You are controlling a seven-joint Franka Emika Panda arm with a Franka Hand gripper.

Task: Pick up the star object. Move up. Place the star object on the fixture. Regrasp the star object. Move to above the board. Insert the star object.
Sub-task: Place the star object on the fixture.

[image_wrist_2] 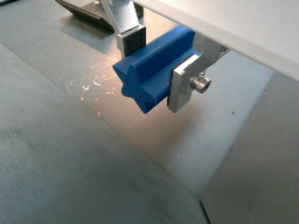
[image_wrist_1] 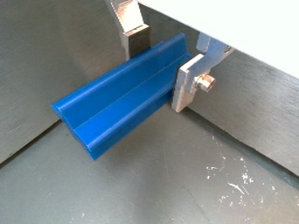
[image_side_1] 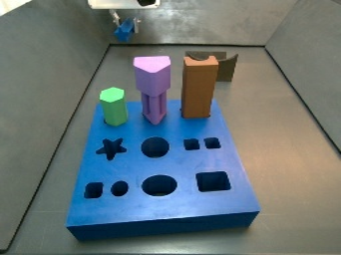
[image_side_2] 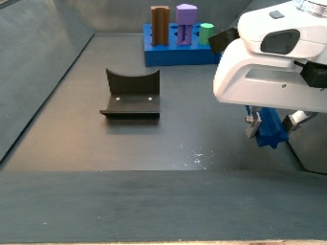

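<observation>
So the board [image_side_1: 160, 169] sits on the floor with its pegs, and well away from it the gripper [image_wrist_2: 160, 59] hangs up in the air, clamped on the star object [image_wrist_1: 117, 101] between both fingers [image_wrist_1: 187, 83].

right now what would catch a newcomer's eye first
The small dark-blue star-section peg, clamped between the tool's silver fingers, hangs above the bare grey floor. In a side view, the thick blue board with cut-out holes carries upright green, purple and orange pegs, the dark-brown fixture standing apart.
</observation>
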